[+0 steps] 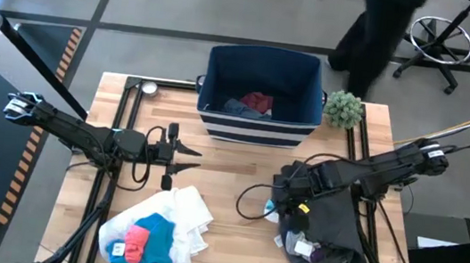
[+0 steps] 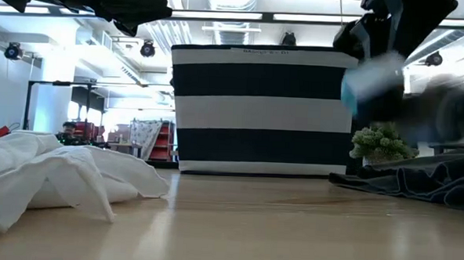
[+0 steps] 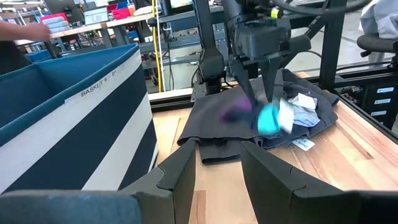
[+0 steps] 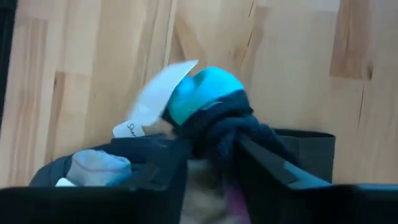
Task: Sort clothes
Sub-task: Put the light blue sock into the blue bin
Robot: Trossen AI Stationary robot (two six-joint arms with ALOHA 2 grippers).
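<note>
My right gripper (image 1: pixel 282 202) is shut on a small teal-blue piece (image 4: pixel 205 99) with a white tag, above the near-left edge of the large dark grey garment (image 1: pixel 335 229), which lies flat at the table's right. The piece also shows in the left wrist view (image 3: pixel 268 118) and, blurred, in the low view (image 2: pixel 371 81). My left gripper (image 1: pixel 187 157) is open and empty, above bare table between the bin and the large white garment (image 1: pixel 184 215). A teal-blue piece (image 1: pixel 155 237) and a red piece (image 1: pixel 136 243) lie on the white garment. My right gripper pinches the teal-blue piece between its two fingers at its dark bunched end (image 4: pixel 214 140), several layers gathered. The fingers come from above, slanting down. The teal end (image 4: pixel 202 96) and the white tag (image 4: pixel 155 99) stick out beyond the fingertips, clear of the table.
The navy bin with white stripes (image 1: pixel 258 127) stands at the far middle, with a red piece (image 1: pixel 258 101) and a grey piece (image 1: pixel 236 107) inside. A small green plant (image 1: pixel 344 109) stands to its right. Small pale pieces (image 1: pixel 304 246) lie on the dark garment. A person stands beyond the table.
</note>
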